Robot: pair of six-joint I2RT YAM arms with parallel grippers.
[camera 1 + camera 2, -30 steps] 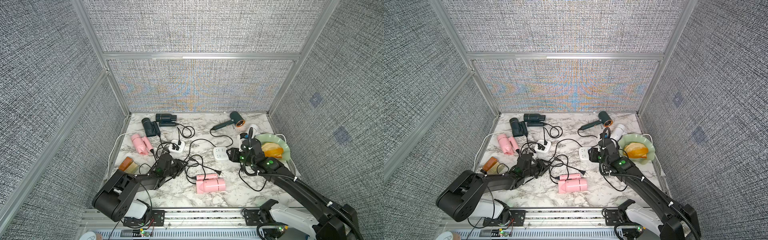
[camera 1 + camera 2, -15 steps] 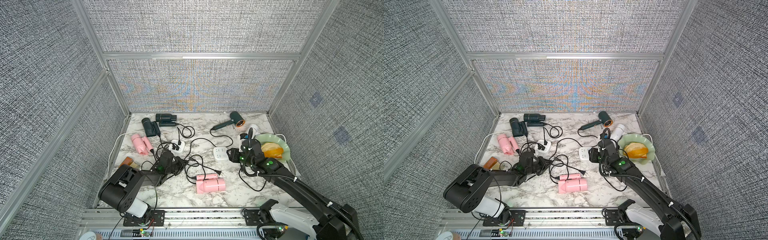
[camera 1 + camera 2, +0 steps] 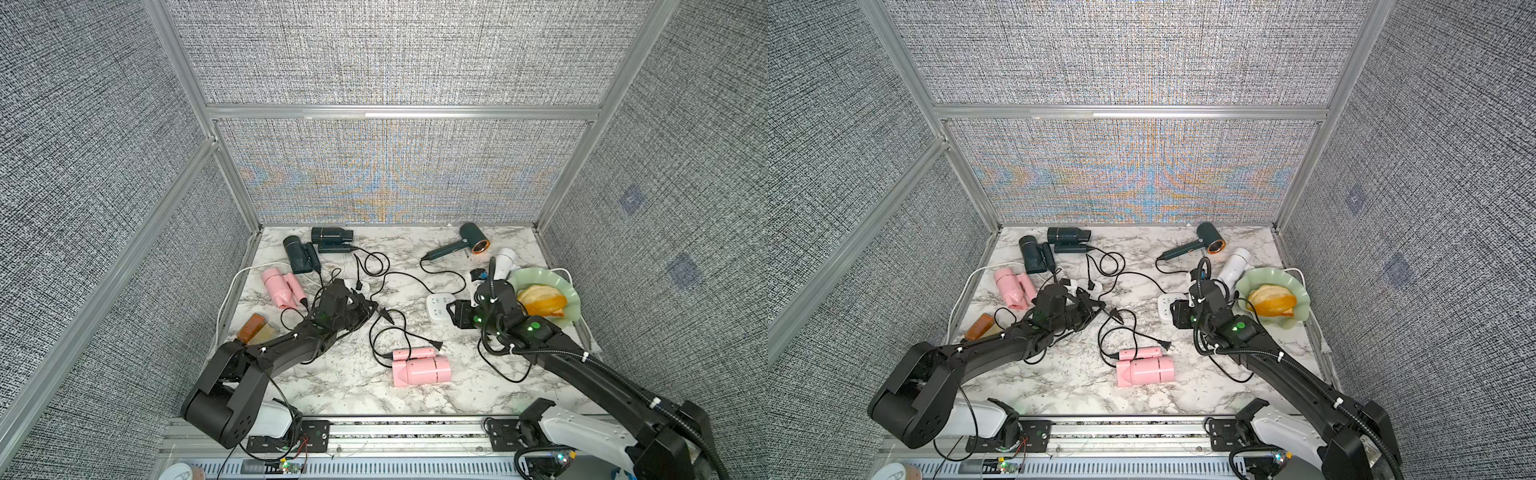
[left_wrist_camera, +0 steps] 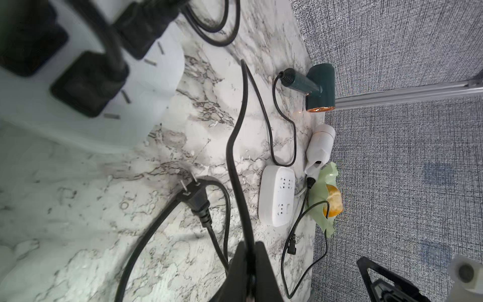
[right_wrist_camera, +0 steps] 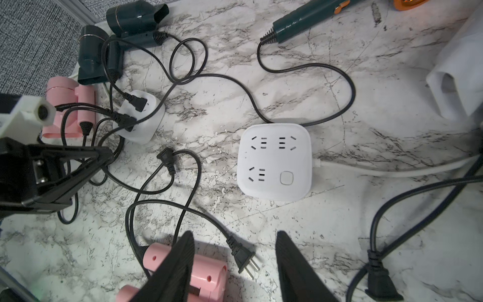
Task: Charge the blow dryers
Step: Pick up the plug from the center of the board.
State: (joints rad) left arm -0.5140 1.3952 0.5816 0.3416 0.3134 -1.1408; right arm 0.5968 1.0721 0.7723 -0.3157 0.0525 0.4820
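Note:
Several blow dryers lie on the marble table: a pink one [image 3: 419, 368] at the front, another pink one [image 3: 280, 286] at the left, two dark teal ones [image 3: 297, 255] [image 3: 330, 236] at the back left, a green copper-ringed one [image 3: 469, 241] and a white one [image 3: 505, 262] at the back right. My left gripper [image 4: 250, 251] [image 3: 376, 309] is shut on a black cord [image 4: 236, 146] near the left power strip [image 3: 359, 284], which has plugs in it. My right gripper [image 5: 234, 235] [image 3: 451, 309] hangs open beside the right power strip [image 5: 274, 162], holding nothing. A loose plug [image 5: 244, 258] lies under its jaws.
An amber bottle [image 3: 251, 328] lies at the left edge. A green dish [image 3: 569, 299] holding orange pieces sits at the right edge. Black cords tangle across the middle, with another loose plug [image 4: 194, 194] on the marble. Grey fabric walls close three sides.
The left gripper has closed on the black cord, and its arm has moved toward the back of the table. The right arm has shifted slightly to the left.

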